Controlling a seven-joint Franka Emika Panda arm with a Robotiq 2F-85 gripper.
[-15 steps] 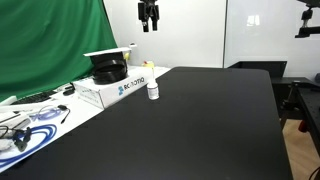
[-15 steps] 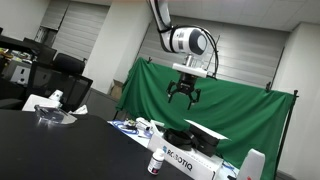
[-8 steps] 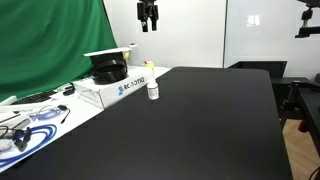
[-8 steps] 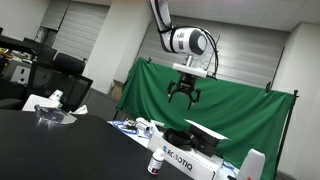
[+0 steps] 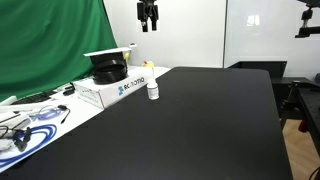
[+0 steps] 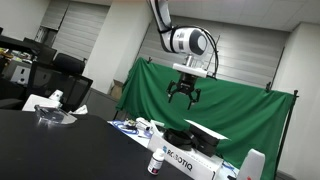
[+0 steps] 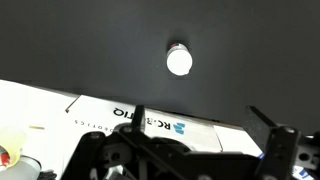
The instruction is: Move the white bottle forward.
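Black bench holds the white bottle, standing upright near its edge, just beside a white box. Black letters on the box read "ROBOTIQ". High above them hangs the claw, fingers spread open, holding nothing. A green cloth hangs behind the box.

I log the arm as white and smooth-shelled, ending in a rounded wrist housing with a dark circular end cap. Under it sits a pale flange, then the gripper, black in both exterior views. In the wrist view its fingers read as black open-frame linkage bars with round pivots. Screws and markings are too small for me to read.
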